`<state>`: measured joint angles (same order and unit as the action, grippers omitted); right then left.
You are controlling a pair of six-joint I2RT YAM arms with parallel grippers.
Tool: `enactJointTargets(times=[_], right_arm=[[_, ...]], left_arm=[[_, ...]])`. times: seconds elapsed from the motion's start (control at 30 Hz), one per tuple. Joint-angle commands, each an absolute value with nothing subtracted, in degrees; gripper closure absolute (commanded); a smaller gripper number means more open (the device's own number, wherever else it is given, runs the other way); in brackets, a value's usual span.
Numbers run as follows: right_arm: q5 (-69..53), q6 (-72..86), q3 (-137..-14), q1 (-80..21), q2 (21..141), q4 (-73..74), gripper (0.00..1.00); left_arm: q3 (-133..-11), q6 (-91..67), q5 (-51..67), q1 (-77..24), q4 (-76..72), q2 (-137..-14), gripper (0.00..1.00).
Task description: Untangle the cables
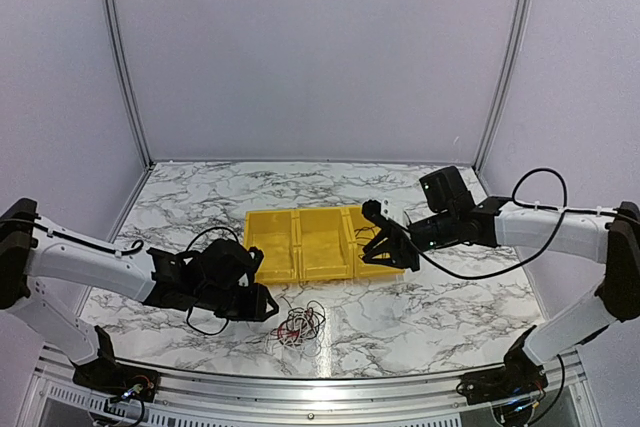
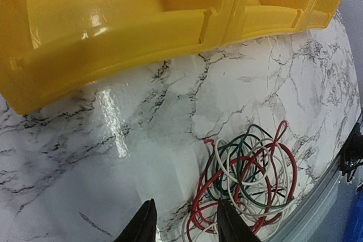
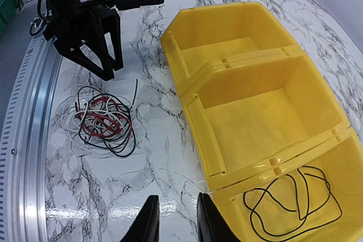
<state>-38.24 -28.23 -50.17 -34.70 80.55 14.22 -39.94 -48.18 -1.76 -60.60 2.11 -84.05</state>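
The cables (image 1: 300, 325) lie in a small tangle of red, white and dark wires on the marble table, in front of the yellow bin (image 1: 300, 245). My left gripper (image 1: 268, 303) is open and empty just left of the tangle. In the left wrist view the tangle (image 2: 249, 179) lies ahead and to the right of my gripper (image 2: 187, 228), and some loops reach my right fingertip (image 2: 231, 224). My right gripper (image 1: 378, 239) is open and empty over the bin's right end. In the right wrist view a single black cable (image 3: 292, 202) lies looped in the nearest bin compartment (image 3: 340, 168), right of my gripper (image 3: 178, 225).
The bin has three compartments; the other two (image 3: 266, 117) hold nothing. The right wrist view also shows the tangle (image 3: 102, 120) and my left gripper (image 3: 112, 71) beyond it. A metal rail (image 1: 300, 387) runs along the table's near edge. Walls enclose the back and sides.
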Motion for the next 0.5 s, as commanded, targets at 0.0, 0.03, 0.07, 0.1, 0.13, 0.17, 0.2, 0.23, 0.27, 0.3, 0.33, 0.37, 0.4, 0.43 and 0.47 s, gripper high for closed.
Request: enactJointTargets(times=[0.0, 0.03, 0.07, 0.1, 0.13, 0.17, 0.2, 0.23, 0.27, 0.3, 0.33, 0.37, 0.4, 0.43, 0.47], right_arm=[[-39.6, -31.6, -50.9, -37.7, 80.4, 13.3, 0.75], [-38.5, -32.2, -51.0, -39.0, 81.0, 13.3, 0.75], [-37.8, -32.5, -51.2, -40.4, 81.9, 13.3, 0.75], [-37.6, -32.6, -51.8, -41.6, 82.9, 13.7, 0.76], [-37.6, -32.7, -52.7, -42.6, 84.2, 14.3, 0.76], [-37.6, -32.8, -53.5, -43.8, 85.5, 15.0, 0.76], [-37.2, -32.8, -54.3, -44.9, 86.6, 15.5, 0.76], [-36.7, -32.9, -54.9, -46.2, 87.8, 16.0, 0.75], [-36.0, -33.2, -55.3, -47.4, 88.6, 16.4, 0.73], [-35.4, -33.3, -55.4, -48.7, 89.3, 16.6, 0.71], [-35.3, -33.6, -55.5, -49.9, 89.8, 16.9, 0.7], [-35.5, -33.6, -55.5, -51.2, 90.3, 17.1, 0.69], [-36.0, -33.6, -55.5, -52.1, 90.7, 17.4, 0.67], [-36.6, -33.5, -55.7, -52.8, 91.5, 17.7, 0.66], [-37.1, -33.3, -55.9, -53.4, 92.1, 17.9, 0.66]], left_arm=[[-37.9, -53.3, 3.9, -61.0, -8.5, -85.2, 0.63], [-38.0, -52.2, 3.6, -61.3, -8.8, -85.3, 0.63], [-37.8, -51.1, 3.2, -61.5, -9.0, -85.1, 0.63], [-37.4, -50.4, 3.1, -61.5, -9.3, -84.9, 0.63], [-37.0, -50.1, 3.2, -61.5, -9.7, -84.5, 0.63], [-36.5, -50.0, 4.1, -61.5, -10.4, -84.3, 0.64], [-36.4, -50.2, 5.0, -61.5, -10.9, -84.3, 0.64], [-36.6, -50.7, 5.6, -61.5, -11.0, -84.5, 0.65], [-36.6, -51.5, 5.9, -61.5, -11.0, -84.5, 0.65], [-36.5, -52.3, 5.7, -61.6, -11.1, -84.5, 0.65], [-36.5, -52.9, 5.3, -61.7, -11.0, -84.5, 0.65], [-36.4, -53.1, 4.7, -61.7, -11.0, -84.5, 0.65], [-36.4, -53.1, 4.1, -61.8, -11.0, -84.4, 0.65], [-36.2, -53.2, 3.4, -61.8, -11.0, -84.2, 0.65], [-36.1, -53.4, 3.0, -61.8, -11.0, -84.2, 0.65]])
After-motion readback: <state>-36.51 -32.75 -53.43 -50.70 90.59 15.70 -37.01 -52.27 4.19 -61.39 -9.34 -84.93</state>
